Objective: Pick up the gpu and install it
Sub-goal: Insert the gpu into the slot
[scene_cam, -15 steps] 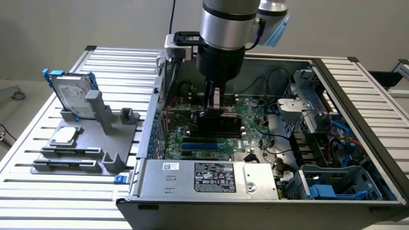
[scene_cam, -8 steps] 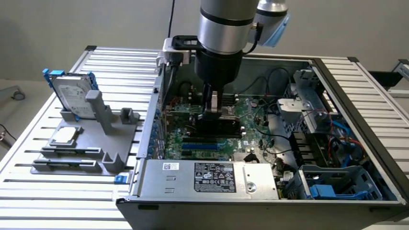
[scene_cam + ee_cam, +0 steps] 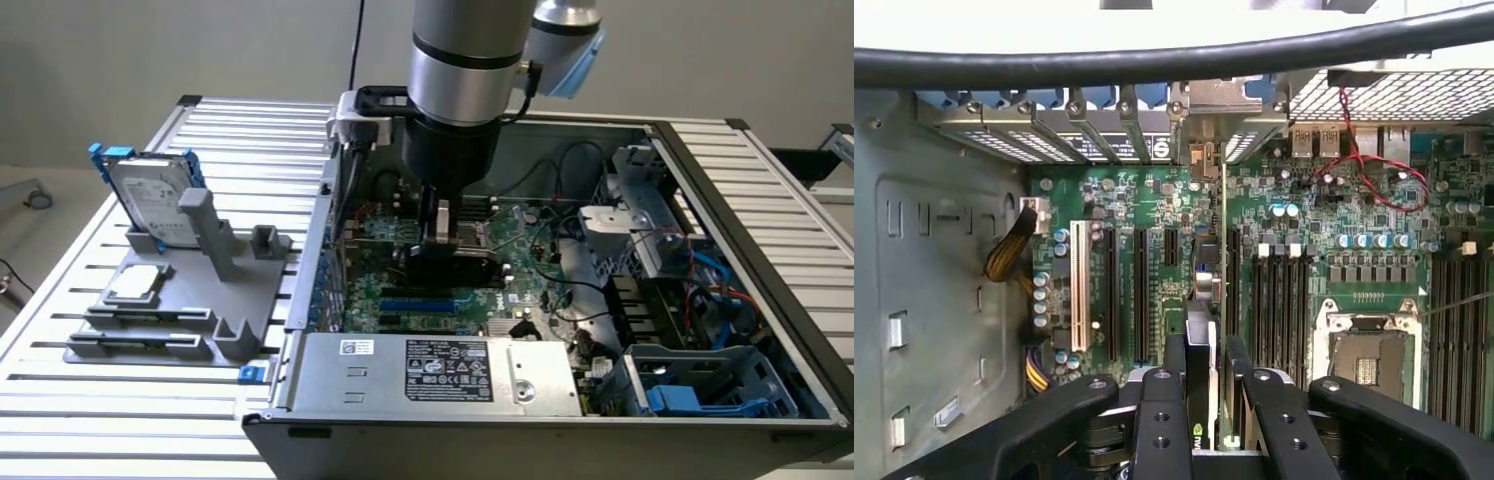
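Observation:
The gpu (image 3: 457,268) is a small black card standing on edge over the green motherboard (image 3: 521,250) inside the open computer case (image 3: 694,170). My gripper (image 3: 445,238) reaches down from above and is shut on it. In the wrist view the gripper (image 3: 1206,348) has its black fingers (image 3: 1176,360) on either side of the gpu (image 3: 1200,300), seen edge-on. The card runs between the long black expansion slots (image 3: 1142,290) towards the rear bracket openings (image 3: 1204,110). Whether its edge sits in a slot is hidden.
A silver hard drive with blue rails (image 3: 154,188) stands on a grey holder (image 3: 187,300) on the slatted table, at the exterior view's left. The power supply (image 3: 441,372) lies at the case's near side, with a blue drive cage (image 3: 707,398) and cables (image 3: 587,290) at its right.

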Robot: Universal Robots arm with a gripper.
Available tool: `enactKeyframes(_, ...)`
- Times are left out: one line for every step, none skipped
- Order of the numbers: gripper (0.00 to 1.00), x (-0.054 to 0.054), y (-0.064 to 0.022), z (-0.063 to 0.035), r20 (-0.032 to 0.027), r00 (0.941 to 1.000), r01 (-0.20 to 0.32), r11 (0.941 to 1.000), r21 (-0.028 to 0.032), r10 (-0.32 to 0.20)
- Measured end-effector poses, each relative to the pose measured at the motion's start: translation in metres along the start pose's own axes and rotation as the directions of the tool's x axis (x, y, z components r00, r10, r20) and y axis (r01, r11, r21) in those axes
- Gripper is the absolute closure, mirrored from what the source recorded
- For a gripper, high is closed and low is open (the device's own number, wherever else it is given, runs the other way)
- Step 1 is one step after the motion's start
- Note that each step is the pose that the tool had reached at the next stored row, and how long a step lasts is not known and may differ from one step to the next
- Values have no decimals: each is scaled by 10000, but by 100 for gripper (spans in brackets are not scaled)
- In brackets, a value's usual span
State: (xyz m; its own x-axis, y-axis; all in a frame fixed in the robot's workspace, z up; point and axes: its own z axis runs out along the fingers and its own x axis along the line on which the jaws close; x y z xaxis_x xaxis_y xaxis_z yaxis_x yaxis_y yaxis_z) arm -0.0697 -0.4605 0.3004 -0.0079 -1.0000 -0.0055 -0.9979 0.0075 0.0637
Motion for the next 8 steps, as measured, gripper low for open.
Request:
enactKeyframes(73, 2, 1, 12, 1, 10000, 0, 10000, 1, 0)
enactKeyframes(73, 5, 3, 20, 2, 10000, 0, 10000, 0, 0)
enactKeyframes(73, 9, 4, 29, 5, 10000, 0, 10000, 0, 0)
enactKeyframes(73, 13, 5, 40, 9, 10000, 0, 10000, 0, 0)
enactKeyframes(73, 17, 7, 49, 12, 10000, 0, 10000, 0, 0)
enactKeyframes(73, 21, 8, 57, 16, 10000, 0, 10000, 0, 0)
enactKeyframes(73, 26, 10, 66, 20, 10000, -1, 10000, 0, 1)
enactKeyframes(73, 32, 12, 73, 26, 10000, -1, 10000, 0, 1)
